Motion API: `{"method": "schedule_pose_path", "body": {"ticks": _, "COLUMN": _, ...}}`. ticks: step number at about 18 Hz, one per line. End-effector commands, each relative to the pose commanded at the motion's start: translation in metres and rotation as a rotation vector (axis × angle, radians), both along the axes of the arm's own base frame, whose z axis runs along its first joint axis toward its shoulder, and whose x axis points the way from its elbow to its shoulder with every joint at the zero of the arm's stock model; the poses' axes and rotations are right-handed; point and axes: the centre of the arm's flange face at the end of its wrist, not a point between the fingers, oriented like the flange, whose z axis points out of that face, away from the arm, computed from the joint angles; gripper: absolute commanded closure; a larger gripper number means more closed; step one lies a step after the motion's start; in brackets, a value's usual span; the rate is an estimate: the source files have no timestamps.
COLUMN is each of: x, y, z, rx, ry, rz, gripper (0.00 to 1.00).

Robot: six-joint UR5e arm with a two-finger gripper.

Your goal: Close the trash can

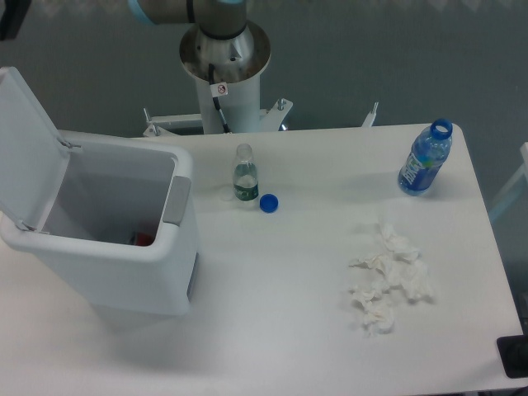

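Observation:
The trash can [124, 264] is a large white bin at the left of the table. Its flat lid [29, 148] stands raised on the left side, so the bin is open. A grey latch [176, 200] sits on its right rim, and something red [142, 239] lies inside. My gripper [12, 16] shows only as a dark shape in the top left corner, above and behind the lid and apart from it. Most of it is cut off by the frame edge, so its jaws do not show.
A small clear bottle [245, 175] stands uncapped right of the bin, with a blue cap [268, 203] beside it. A capped blue water bottle [426, 158] stands at the far right. Crumpled tissues [388, 276] lie front right. The arm's base [224, 58] stands behind the table.

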Motion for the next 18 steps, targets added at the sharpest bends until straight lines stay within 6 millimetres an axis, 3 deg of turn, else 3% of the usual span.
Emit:
{"method": "schedule_pose_path", "body": {"ticks": 3, "x": 0.016, "y": 0.011, "z": -0.010, "rx": -0.001, "ry": 0.006, "rz": -0.048, "gripper": 0.00}}
{"method": "schedule_pose_path", "body": {"ticks": 8, "x": 0.027, "y": 0.030, "z": -0.029, "rx": -0.033, "ry": -0.007, "rz": -0.082, "gripper": 0.00}}
{"method": "schedule_pose_path", "body": {"ticks": 18, "x": 0.024, "y": 0.048, "z": -0.050, "rx": -0.071, "ry": -0.016, "rz": -0.090, "gripper": 0.00}}
